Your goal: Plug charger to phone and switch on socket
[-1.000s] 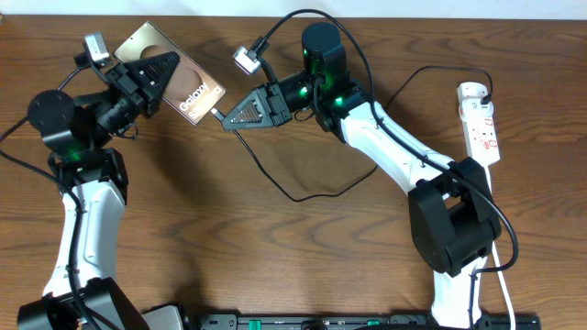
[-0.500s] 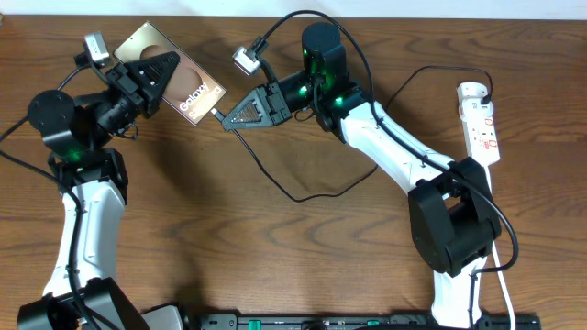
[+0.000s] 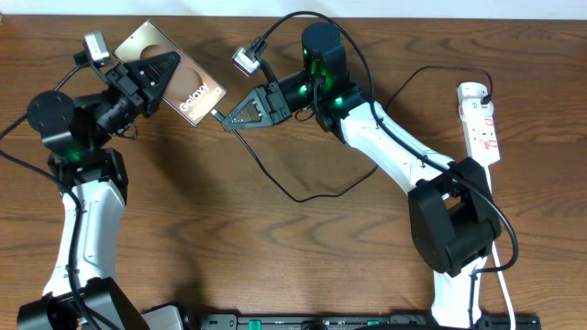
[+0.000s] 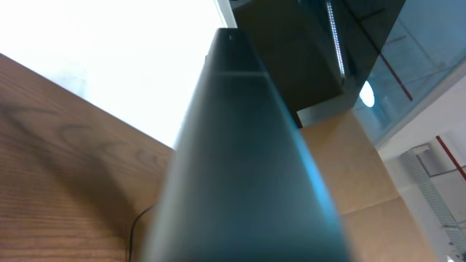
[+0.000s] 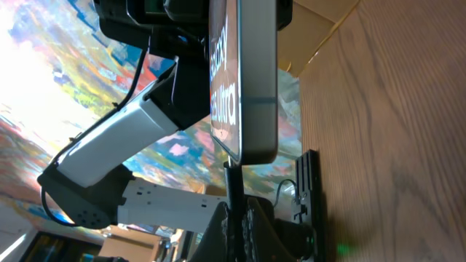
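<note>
Change from earlier frames: almost none. The phone (image 3: 197, 92), cable loop and power strip lie at the same spots. The right gripper (image 3: 229, 119) sits just as before in the overhead view.
Left gripper (image 3: 165, 66): upper left of the frame, closed onto the phone's upper-left half. Its fingers do not show in its own wrist view, where the phone's dark edge (image 4: 240, 160) fills the centre.
Phone: lifted and tilted, with the lettered bronze face towards the overhead camera and its lower-right short edge pointing at the right gripper.
Right gripper, wrist view (image 5: 234, 218): fingers pinched together on the charger (image 3: 303, 194) just behind its tip.
Connector tip (image 3: 216, 114): touching the phone's short edge. How deep it sits cannot be told.
Cable run: sags to the middle of the frame, climbs to the upper right and ends at the top of the socket (image 3: 482, 124).
Socket: flat at the far right, close to the table's right edge. Switch positions are too small to read.
Edges: the phone's top corner is near the table's (image 3: 229, 257) far edge.
Open room: bare wood across the lower centre, between the two arm bases.
</note>
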`<action>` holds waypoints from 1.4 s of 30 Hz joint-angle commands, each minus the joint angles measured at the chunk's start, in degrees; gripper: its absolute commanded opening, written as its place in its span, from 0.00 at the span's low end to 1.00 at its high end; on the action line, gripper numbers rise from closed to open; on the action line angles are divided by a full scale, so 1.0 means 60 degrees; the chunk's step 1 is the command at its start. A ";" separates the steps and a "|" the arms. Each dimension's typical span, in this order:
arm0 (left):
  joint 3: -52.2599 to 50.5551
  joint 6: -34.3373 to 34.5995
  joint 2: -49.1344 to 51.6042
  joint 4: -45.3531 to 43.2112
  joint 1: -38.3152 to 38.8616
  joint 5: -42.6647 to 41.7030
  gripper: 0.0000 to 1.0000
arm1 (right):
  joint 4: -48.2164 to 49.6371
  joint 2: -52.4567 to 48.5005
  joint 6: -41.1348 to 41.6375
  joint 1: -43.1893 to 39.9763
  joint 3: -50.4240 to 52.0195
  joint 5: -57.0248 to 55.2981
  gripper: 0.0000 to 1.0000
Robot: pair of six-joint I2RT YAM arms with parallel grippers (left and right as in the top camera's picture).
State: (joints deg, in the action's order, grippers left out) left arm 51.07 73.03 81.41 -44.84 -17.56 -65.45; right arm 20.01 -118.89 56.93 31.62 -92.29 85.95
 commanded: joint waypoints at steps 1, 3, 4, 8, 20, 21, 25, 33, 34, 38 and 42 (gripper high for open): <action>0.0069 -0.0131 -0.0022 -0.0120 0.0113 -0.0772 0.07 | 0.0069 -0.0015 0.0157 -0.0040 -0.0171 -0.0550 0.01; 0.0069 -0.0131 -0.0018 -0.0117 0.0113 -0.0780 0.07 | 0.0073 -0.0015 0.0157 -0.0040 -0.0171 -0.0554 0.01; 0.0069 -0.0131 -0.0018 -0.0117 0.0113 -0.0805 0.07 | 0.0073 -0.0015 0.0153 -0.0040 -0.0171 -0.0554 0.01; 0.0069 -0.0131 -0.0018 -0.0117 0.0113 -0.0841 0.07 | 0.0124 -0.0015 0.0153 -0.0040 -0.0171 -0.0554 0.01; 0.0069 -0.0492 -0.0018 -0.0113 0.0769 -0.0743 0.07 | 0.0317 -0.0015 0.0157 -0.0040 -0.0171 -0.0583 0.01; 0.0069 -0.0492 -0.0018 -0.0113 0.0798 -0.0747 0.07 | 0.0317 -0.0015 0.0160 -0.0040 -0.0171 -0.0583 0.01; 0.0069 -0.0492 -0.0018 -0.0109 0.0798 -0.1096 0.07 | 0.0321 -0.0011 0.0157 -0.0098 -0.0171 -0.0543 0.01; 0.0069 -0.0645 -0.0018 -0.0113 0.0765 -0.0900 0.07 | 0.0317 -0.0011 0.0237 -0.0149 -0.0171 -0.0463 0.10; 0.0069 -0.0670 -0.0018 -0.0113 0.0721 -0.0834 0.07 | 0.0317 -0.0011 0.0233 -0.0149 -0.0171 -0.0455 0.19; 0.0069 -0.0670 -0.0018 -0.0113 0.0419 -0.0678 0.07 | 0.0321 -0.0011 0.0219 -0.0149 -0.0171 -0.0342 0.83; 0.0069 -0.0667 -0.0018 -0.0109 -0.0127 -0.0681 0.07 | 0.0353 -0.0011 0.0219 -0.0149 -0.0171 -0.0331 0.99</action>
State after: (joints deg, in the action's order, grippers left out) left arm 51.03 70.04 81.45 -44.82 -15.59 -68.79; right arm 21.93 -118.89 58.33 30.96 -92.31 84.75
